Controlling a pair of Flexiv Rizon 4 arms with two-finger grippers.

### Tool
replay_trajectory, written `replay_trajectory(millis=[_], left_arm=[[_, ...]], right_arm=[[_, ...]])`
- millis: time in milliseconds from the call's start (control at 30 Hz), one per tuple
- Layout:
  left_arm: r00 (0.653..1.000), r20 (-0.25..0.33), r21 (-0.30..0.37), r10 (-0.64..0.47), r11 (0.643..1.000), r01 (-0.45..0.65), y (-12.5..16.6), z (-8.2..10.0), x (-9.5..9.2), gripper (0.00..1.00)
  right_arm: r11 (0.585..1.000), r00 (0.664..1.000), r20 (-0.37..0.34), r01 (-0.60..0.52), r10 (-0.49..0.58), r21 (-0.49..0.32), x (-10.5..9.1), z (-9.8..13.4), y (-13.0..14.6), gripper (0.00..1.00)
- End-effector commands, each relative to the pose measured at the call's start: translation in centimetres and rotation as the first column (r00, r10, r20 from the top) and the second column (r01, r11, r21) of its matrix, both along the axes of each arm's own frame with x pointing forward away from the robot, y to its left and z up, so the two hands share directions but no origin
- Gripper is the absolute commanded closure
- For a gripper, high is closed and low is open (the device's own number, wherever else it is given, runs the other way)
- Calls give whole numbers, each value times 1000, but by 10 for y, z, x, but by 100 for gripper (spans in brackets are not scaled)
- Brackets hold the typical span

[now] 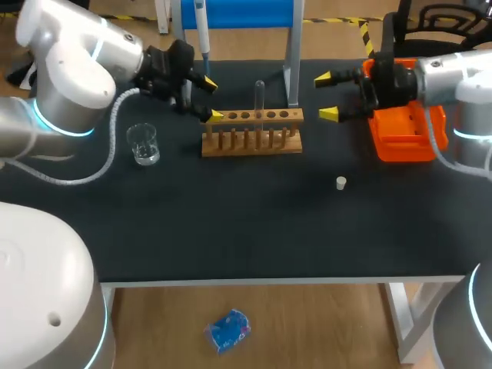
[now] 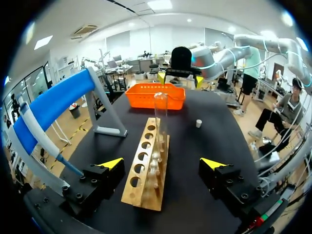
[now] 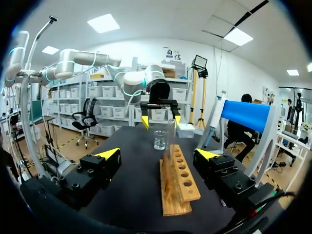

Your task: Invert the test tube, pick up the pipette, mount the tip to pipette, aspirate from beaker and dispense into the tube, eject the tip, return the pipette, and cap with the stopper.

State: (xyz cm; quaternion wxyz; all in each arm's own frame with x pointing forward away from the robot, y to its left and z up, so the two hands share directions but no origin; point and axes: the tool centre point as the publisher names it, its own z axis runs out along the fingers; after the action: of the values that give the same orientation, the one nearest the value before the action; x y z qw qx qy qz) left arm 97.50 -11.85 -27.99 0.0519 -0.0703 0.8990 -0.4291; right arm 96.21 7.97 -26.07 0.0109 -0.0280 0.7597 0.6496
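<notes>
Black table top [image 1: 231, 231] on a white frame. Between the left claw [image 1: 211, 98] and the right claw [image 1: 326, 96], a wooden rack [image 1: 252, 132], one end lying between the left claw's spread fingers. Behind the left claw, near its wrist and apart from the rack, a clear glass beaker [image 1: 143, 144]. Behind the right claw, under its wrist, an orange tray [image 1: 406, 131]. Near the right claw, toward the table's front edge, a small white stopper [image 1: 340, 183] alone. Beyond the rack, between both claws, the grey leg of a blue stand [image 1: 291, 73].
</notes>
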Motion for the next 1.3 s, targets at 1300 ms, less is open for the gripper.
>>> replay_trajectory(millis=[1300], left_arm=[[1000,-10,41,24,999,-23,-11,-21,-2,0]], right_arm=[[983,986,-49,-151,157,108,37,-20,100,0]])
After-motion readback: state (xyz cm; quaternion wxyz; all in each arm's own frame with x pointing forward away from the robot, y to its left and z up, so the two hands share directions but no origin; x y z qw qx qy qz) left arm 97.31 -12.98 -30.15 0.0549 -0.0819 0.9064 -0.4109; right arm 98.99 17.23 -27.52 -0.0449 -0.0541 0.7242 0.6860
